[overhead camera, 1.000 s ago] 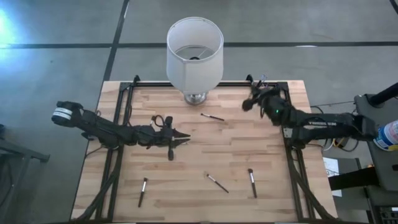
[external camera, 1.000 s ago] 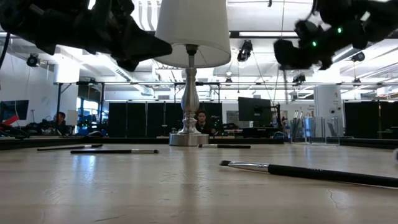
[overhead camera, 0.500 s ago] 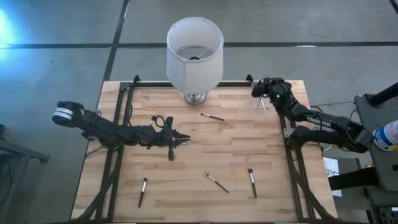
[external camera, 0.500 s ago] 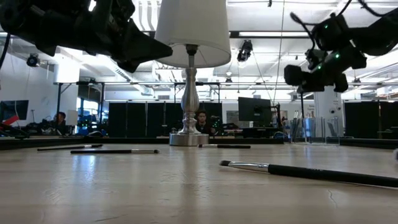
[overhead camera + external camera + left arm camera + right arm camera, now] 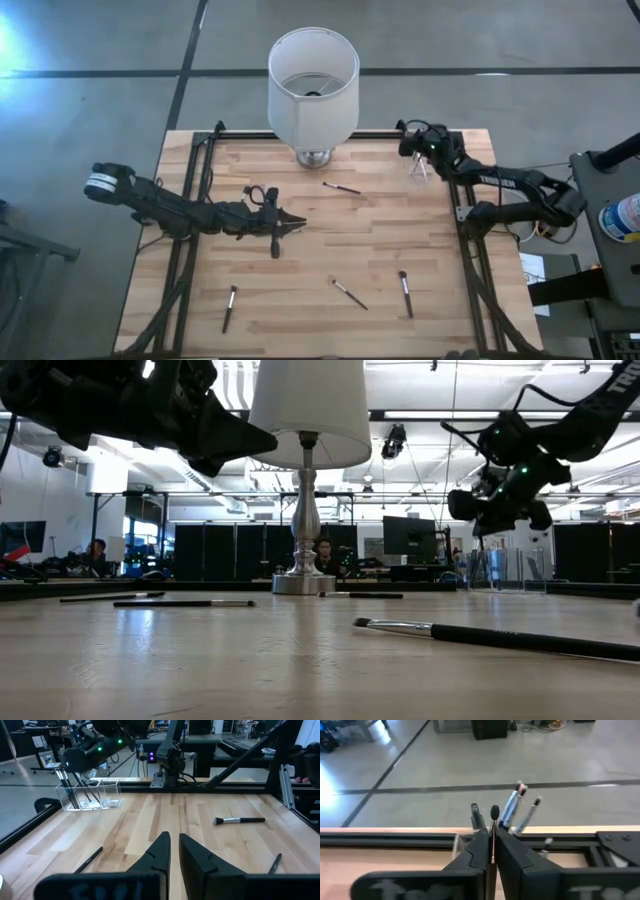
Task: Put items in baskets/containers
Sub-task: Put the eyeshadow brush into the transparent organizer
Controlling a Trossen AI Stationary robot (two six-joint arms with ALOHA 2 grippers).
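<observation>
The clear cup (image 5: 89, 795) stands at the table's far right corner, several makeup brushes (image 5: 512, 810) upright inside. Directly above it, the right gripper (image 5: 492, 851) pinches one thin brush (image 5: 494, 815) between nearly closed fingers. Loose brushes (image 5: 405, 293) lie on the wooden table (image 5: 300, 320). The left gripper (image 5: 292, 222) hovers mid-table, fingers slightly parted, holding nothing. A white lampshade (image 5: 312, 85) stands at the far edge.

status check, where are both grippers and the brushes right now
Right gripper over the clear cup, pinching a thin brush. Left gripper mid-table, fingers slightly apart, empty. Four brushes loose on the table. Nothing in the way.
</observation>
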